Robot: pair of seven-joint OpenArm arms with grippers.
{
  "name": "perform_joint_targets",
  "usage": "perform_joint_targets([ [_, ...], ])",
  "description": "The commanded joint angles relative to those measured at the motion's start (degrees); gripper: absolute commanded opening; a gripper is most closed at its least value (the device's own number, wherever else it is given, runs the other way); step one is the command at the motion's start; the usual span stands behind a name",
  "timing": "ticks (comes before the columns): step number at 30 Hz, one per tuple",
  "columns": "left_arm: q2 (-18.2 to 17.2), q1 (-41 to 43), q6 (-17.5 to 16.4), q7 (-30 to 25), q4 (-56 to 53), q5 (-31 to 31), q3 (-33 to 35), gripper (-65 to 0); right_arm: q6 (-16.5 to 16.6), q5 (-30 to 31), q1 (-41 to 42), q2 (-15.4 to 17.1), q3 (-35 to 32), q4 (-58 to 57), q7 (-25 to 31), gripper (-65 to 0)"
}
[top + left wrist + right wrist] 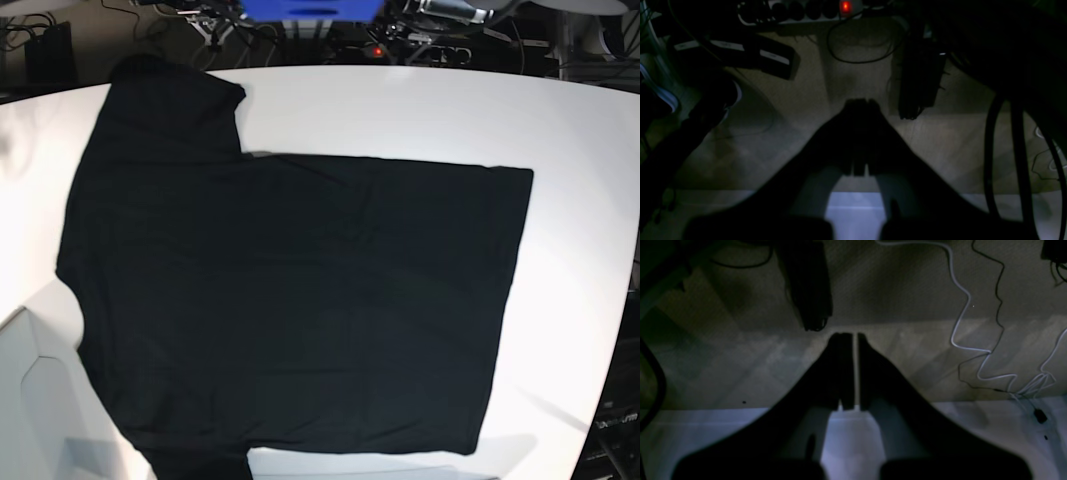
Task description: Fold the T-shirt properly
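A: On the white counter [400, 110], the T-shirt [290, 300] lies spread flat, sleeve toward far-left corner.
B: Hands?
A: Left hand [860, 103] & right hand [850, 338] each shut, empty, over floor.

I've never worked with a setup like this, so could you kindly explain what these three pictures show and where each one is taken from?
This is a robot with two arms, and each arm carries a small camera at its wrist. The two dark pictures come from those wrist cameras. Each one looks down past its own gripper, the arm's two-fingered pincer, at a floor with cables. The left gripper is shut and holds nothing. The right gripper is shut too, with only a thin slit between its fingers, and is also empty.

The bright picture comes from a fixed camera looking down on the white table. On the table lies the T-shirt, black and spread out flat, one sleeve toward the far left corner. The arms appear only at the top edge of that view, so nothing touches the shirt.
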Motion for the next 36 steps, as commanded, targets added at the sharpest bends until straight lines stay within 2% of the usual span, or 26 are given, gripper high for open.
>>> perform_joint_targets([
  [1,0.03,0.17,0.34,0.08,0.14,0.08,-0.05,-65.0,1.37,0.19,-0.82,0.49,-0.14,-0.1,-0.19,-65.0],
  [15,0.03,2.19,0.25,0.08,0.14,0.16,0.21,-65.0,1.28,0.19,-1.7,1.29,0.03,0.08,-0.27,-65.0],
  [20,0.03,2.98,0.25,-0.19,0.23,0.08,0.12,-65.0,1.28,0.19,-5.92,1.29,-0.06,7.99,-0.71,-65.0],
  [28,-0.5,6.24,0.25,0.43,7.7,0.08,0.21,-65.0,1.28,0.19,-7.85,1.11,0.03,15.64,-9.5,-65.0],
  [32,-0.5,6.59,0.25,4.74,8.93,0.08,0.21,-65.0,1.28,0.19,-7.85,1.11,-0.06,15.9,-9.94,-65.0],
  [36,-0.5,7.73,0.25,6.14,12.1,0.08,0.21,-65.0,1.28,0.19,-7.85,1.11,-0.06,15.9,-9.86,-65.0],
])
